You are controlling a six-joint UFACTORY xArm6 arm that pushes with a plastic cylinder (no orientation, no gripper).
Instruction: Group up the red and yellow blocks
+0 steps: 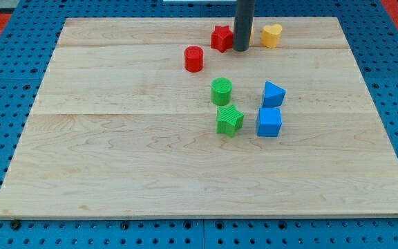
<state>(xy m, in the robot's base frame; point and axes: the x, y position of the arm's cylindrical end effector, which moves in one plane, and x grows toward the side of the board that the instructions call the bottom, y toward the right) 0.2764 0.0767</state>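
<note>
A red star block [220, 38] lies near the view's top, just left of my tip [241, 49]. A red cylinder [194, 59] sits lower left of the star. A yellow heart-shaped block [272, 34] lies right of the rod. A sliver of another yellow block [251, 34] shows behind the rod, mostly hidden. My tip stands between the red star and the yellow blocks, close to the star's right side.
A green cylinder [221, 90] and a green star block [230, 120] sit near the board's middle. A blue wedge-like block [273, 93] and a blue cube [269, 122] lie to their right. The wooden board [116, 152] rests on a blue perforated base.
</note>
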